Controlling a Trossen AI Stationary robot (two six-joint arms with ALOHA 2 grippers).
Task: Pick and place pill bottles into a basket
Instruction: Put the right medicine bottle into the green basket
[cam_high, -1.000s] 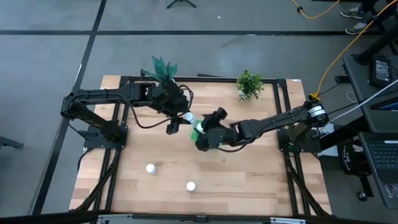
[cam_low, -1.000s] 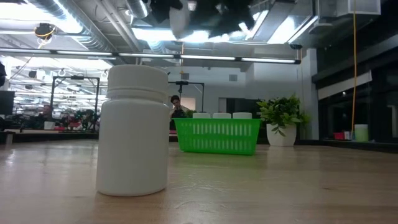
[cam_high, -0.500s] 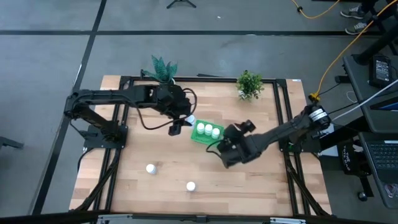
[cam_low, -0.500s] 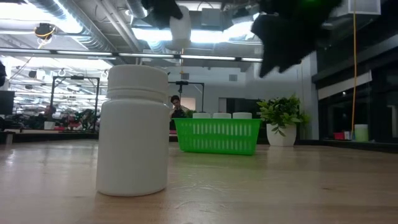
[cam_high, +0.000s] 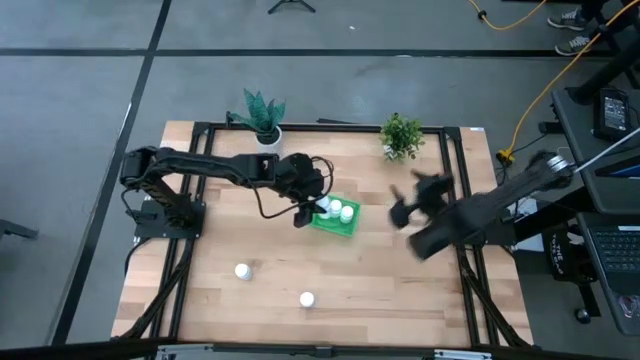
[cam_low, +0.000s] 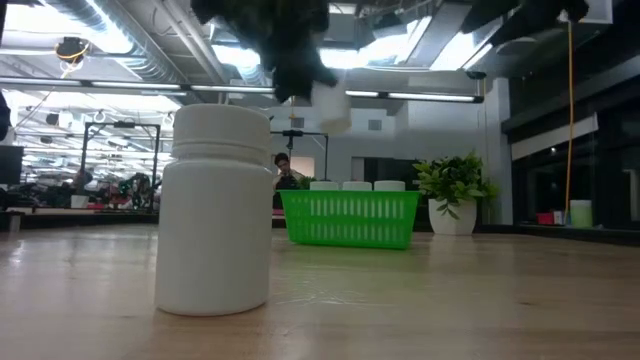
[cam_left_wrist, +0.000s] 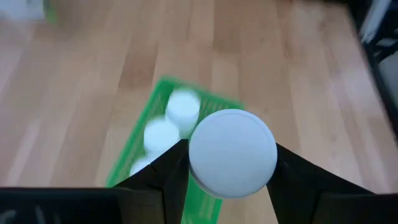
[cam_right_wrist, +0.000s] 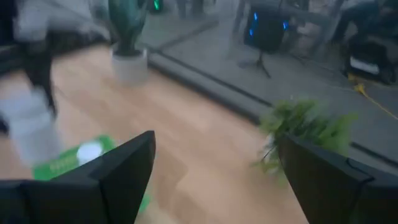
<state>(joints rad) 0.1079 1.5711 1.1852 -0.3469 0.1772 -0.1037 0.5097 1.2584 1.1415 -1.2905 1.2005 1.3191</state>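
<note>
My left gripper (cam_high: 305, 210) is shut on a white pill bottle (cam_left_wrist: 233, 152) and hangs over the left end of the green basket (cam_high: 338, 224). The low view shows the bottle (cam_low: 330, 105) high above the basket (cam_low: 350, 220). Three bottles stand in the basket (cam_left_wrist: 163, 132). Two more bottles (cam_high: 242, 270) (cam_high: 307, 298) stand on the table near its front edge; one of them looms large in the low view (cam_low: 215, 210). My right gripper (cam_high: 408, 200) is open and empty (cam_right_wrist: 217, 168), well to the right of the basket. My left gripper pinches the bottle's body just under the cap (cam_left_wrist: 186, 163) between its two fingers, one on each side. The fingers (cam_left_wrist: 292, 174) come at a slant, about halfway between straight down and level. The bottle is about upright, cap up, lifted clear above the basket.
Two potted plants stand at the table's far edge, one in a white pot (cam_high: 264, 118) at the left and one (cam_high: 401, 136) at the right. Bare wood lies in front of and to the right of the basket.
My left gripper has carried the bottle toward the table's right edge and down, from beside the basket to over its left end. My right gripper has drawn away from the basket toward the table's right edge.
</note>
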